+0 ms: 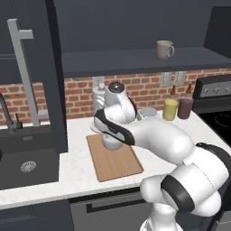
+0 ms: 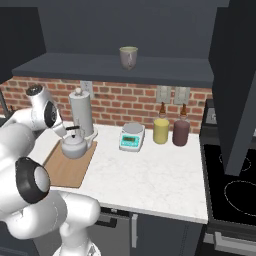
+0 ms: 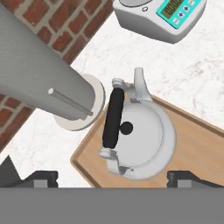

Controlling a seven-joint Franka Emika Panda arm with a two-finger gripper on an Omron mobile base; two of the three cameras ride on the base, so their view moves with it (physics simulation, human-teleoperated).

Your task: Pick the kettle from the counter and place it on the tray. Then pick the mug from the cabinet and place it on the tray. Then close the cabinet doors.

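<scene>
The silver kettle [image 3: 140,144] with its dark arched handle [image 3: 114,118] stands upright on the far corner of the wooden tray [image 3: 201,148]. My gripper [image 3: 113,177] hovers just above it, open, fingers wide on either side and touching nothing. From the right base view the kettle [image 2: 74,146] sits on the tray [image 2: 67,170] under my hand. The arm hides most of the kettle in the left base view, where the tray [image 1: 117,164] lies on the white counter [image 1: 76,171]. The mug [image 1: 164,49] [image 2: 128,57] stands on the open cabinet's shelf [image 2: 115,67]. Both cabinet doors [image 1: 49,76] [image 2: 235,85] are swung open.
A tall grey paper-towel holder [image 2: 81,112] stands right behind the tray, close to the kettle. A white scale [image 2: 132,136], a yellow jar [image 2: 161,131] and a dark-red jar [image 2: 180,133] line the brick wall. The sink [image 1: 27,158] lies left, the stove [image 2: 235,190] right.
</scene>
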